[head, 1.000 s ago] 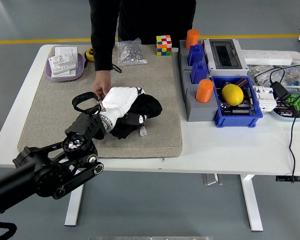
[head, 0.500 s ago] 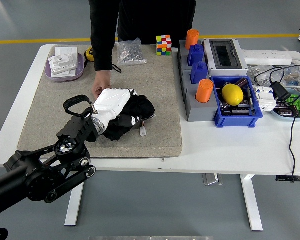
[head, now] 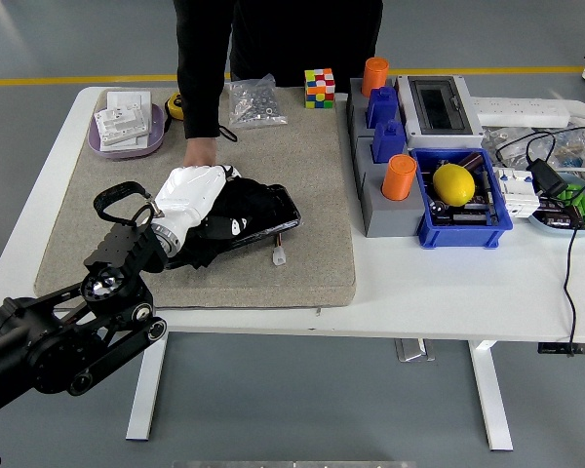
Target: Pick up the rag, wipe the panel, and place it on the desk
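Rag [head: 236,216]: black, left-centre of frame, bunched over the dark panel [head: 285,209] on the grey mat [head: 312,175]. Left hand [head: 187,193] presses down grasping it, apparently to wipe. A person's hand [head: 199,153] steadies nearby.

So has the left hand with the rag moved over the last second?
Yes. The left hand, pressed on the black rag, has slid left across the grey mat, away from the grey block holder and toward the mat's left side.
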{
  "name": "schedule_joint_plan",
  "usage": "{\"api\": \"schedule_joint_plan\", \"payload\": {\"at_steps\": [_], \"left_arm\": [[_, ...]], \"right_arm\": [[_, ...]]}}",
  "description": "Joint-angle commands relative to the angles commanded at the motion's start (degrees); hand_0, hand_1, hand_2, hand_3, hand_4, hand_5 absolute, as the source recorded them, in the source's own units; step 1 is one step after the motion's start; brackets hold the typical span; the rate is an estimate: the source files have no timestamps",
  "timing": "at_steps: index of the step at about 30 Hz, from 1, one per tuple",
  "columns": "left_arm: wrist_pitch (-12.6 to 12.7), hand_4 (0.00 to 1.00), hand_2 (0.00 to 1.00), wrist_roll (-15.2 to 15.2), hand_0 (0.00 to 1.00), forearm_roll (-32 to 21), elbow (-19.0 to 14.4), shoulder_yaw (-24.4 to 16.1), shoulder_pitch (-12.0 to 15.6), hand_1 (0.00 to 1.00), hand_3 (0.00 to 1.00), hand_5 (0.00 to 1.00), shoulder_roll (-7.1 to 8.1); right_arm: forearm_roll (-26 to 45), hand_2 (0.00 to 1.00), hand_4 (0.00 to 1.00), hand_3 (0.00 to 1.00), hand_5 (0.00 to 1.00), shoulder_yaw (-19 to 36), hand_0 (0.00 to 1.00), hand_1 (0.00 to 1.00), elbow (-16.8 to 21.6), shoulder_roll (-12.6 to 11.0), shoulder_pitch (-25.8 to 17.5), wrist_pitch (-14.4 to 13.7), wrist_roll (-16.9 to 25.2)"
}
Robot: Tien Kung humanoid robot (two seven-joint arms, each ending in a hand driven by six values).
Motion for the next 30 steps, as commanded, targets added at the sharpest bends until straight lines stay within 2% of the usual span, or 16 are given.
{"api": "schedule_joint_plan", "payload": {"at_steps": [18,30], "left_arm": [[0.50,0.119,0.471,0.01,0.239,1.18,-2.37,-1.09,2.77,0.113,0.358,0.002,3.22],[0.76,0.102,0.467,0.01,0.237,2.14,-4.06,-3.23,4.93,0.111,0.355,0.002,5.40]], "right_arm": [[-0.65,0.642,0.998,0.619,0.701,1.36,0.695,0.458,-0.57,0.01,-0.24,0.37,-0.35],[-0.76,0.641,0.998,0.620,0.700,1.74,0.694,0.458,-0.71,0.05,-0.31,0.49,-0.27]]}}
